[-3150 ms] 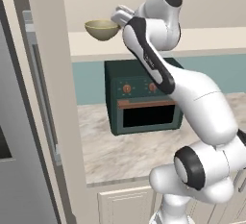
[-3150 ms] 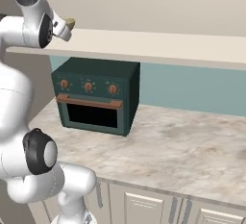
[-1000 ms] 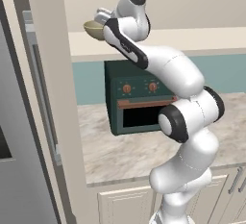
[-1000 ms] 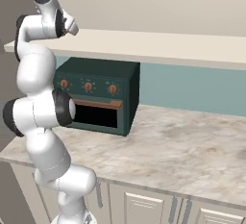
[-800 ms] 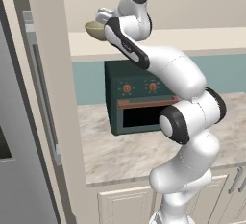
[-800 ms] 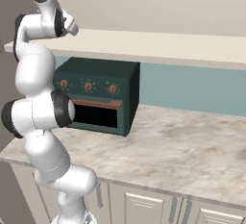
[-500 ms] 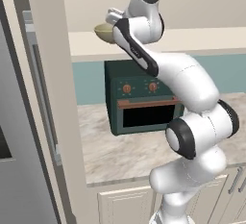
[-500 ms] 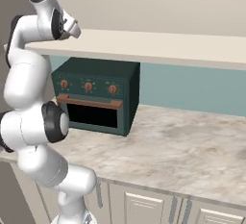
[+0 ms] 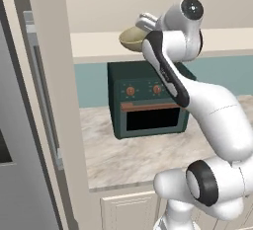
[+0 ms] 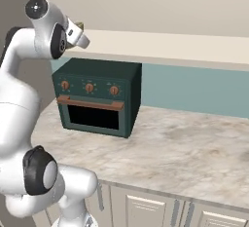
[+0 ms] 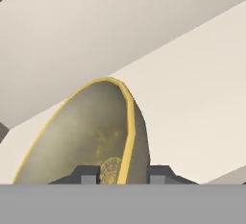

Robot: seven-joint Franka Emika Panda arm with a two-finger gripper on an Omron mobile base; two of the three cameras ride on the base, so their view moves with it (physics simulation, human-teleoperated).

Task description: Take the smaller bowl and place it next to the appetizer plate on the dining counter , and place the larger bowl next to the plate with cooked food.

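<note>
From the left base view I see the smaller bowl (image 9: 131, 39) raised beside the tool (image 9: 144, 30), level with the cream shelf (image 9: 99, 45) above the green oven (image 9: 148, 103). In the hand view the tool (image 11: 124, 172) straddles its yellowish rim, fingers (image 11: 90, 174) on either side, clamped.

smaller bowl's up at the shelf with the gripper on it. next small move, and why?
Probably keep the grip closed and carry the bowl away from the shelf. In the hand view the fingertips straddle the smaller bowl's yellowish rim, one inside, one outside. The bowl has moved along with the gripper, so it is already held, not resting on the shelf above the toaster oven.
</note>
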